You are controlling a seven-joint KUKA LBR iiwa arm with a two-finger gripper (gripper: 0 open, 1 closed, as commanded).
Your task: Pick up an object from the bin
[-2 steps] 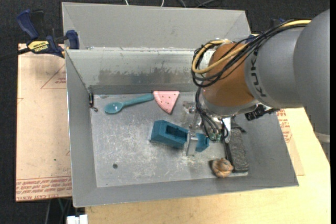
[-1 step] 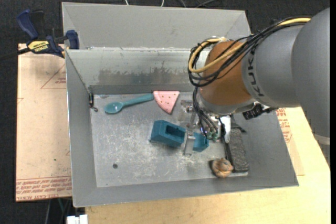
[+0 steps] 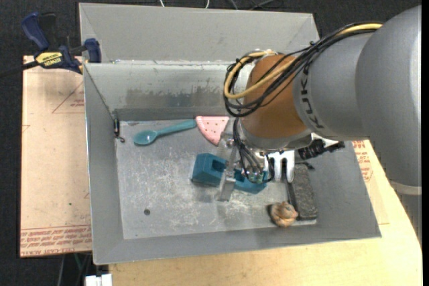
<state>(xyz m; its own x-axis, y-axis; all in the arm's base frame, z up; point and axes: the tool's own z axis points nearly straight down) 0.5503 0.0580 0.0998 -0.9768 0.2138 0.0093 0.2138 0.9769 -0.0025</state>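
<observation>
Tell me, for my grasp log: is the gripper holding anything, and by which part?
It cannot be told. The gripper is low between a blue block and a teal thing, but the arm covers any hold.

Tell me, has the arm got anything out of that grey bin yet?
Not yet. Done: the gripper sits low in the grey metal bin, between a blue plastic block and a teal curved piece. In hand: nothing visibly gripped. Left: grasping and lifting one out. The teal plastic spoon and pink wedge lie untouched by the back wall.
</observation>
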